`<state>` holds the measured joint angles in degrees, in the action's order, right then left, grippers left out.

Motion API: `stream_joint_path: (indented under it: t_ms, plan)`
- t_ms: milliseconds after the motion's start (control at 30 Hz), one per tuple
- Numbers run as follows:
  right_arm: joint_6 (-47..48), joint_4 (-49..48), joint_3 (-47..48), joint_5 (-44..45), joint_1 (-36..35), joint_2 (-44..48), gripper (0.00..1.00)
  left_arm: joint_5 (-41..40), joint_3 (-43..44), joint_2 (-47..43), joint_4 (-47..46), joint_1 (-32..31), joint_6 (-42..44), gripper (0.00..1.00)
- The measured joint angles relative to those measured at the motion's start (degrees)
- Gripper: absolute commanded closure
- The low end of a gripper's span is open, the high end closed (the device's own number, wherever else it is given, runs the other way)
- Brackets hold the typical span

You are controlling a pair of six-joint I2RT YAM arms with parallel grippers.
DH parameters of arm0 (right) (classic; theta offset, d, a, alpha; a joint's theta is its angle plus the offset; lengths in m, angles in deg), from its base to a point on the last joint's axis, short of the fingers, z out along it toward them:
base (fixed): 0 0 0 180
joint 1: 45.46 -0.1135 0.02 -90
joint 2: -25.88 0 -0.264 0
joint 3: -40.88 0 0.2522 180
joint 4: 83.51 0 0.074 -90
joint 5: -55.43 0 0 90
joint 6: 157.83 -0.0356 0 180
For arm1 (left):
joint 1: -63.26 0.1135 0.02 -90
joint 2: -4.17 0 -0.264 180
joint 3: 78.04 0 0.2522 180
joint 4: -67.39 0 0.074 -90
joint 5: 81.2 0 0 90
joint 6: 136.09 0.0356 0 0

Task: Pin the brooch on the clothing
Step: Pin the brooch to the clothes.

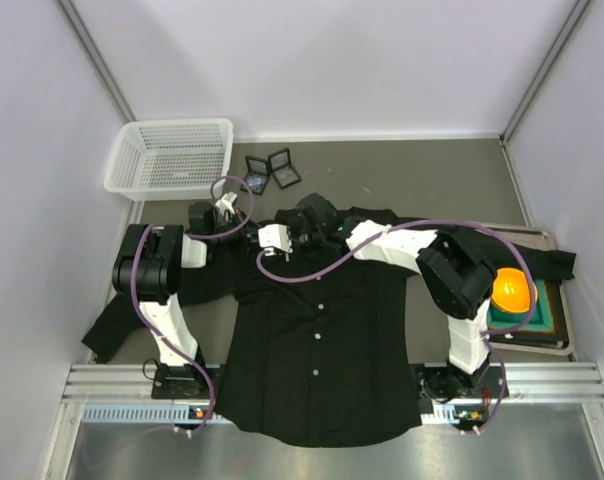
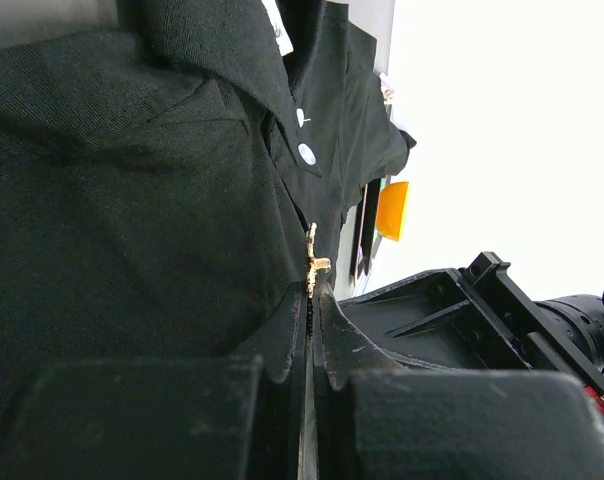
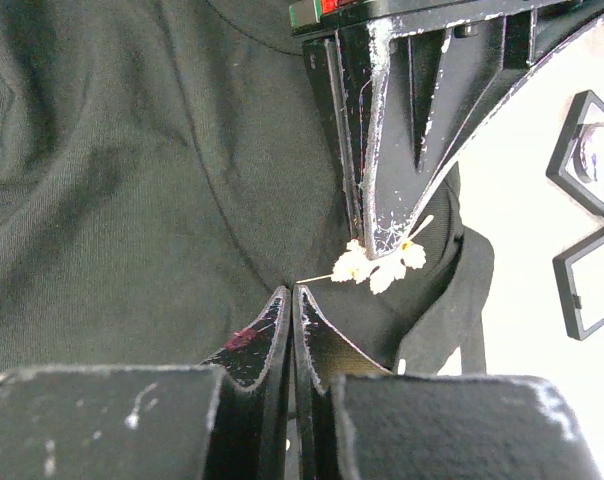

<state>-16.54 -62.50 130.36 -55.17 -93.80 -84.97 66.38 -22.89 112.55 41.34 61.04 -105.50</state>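
Left hand (image 2: 310, 292) clamped on brooch (image 2: 315, 262) — right hand (image 3: 291, 297) closed.

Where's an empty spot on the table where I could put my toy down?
The biggest bare patch is the back of the table, between the little black boxes and the right wall, behind the shirt. Narrow strips lie either side of the shirt's body. Crowded: the collar, where the left gripper and right gripper meet, and the tray.
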Motion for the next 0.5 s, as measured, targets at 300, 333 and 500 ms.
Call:
stream_joint_path:
  t_ms: [300, 333, 500]
  plan:
    - [0.17, -0.37, 0.0, 0.07, 0.0, 0.0, 1.0, 0.02, 0.0, 0.0, 0.07, 0.0, 0.09, 1.0]
    - [0.17, -0.39, 0.0, 0.07, 0.0, 0.0, 1.0, 0.02, 0.0, 0.0, 0.09, 0.0, 0.2, 1.0]
    - [0.28, -0.42, 0.0, 0.07, 0.0, 0.0, 1.0, 0.04, -0.02, 0.0, 0.37, -0.04, 0.55, 1.0]
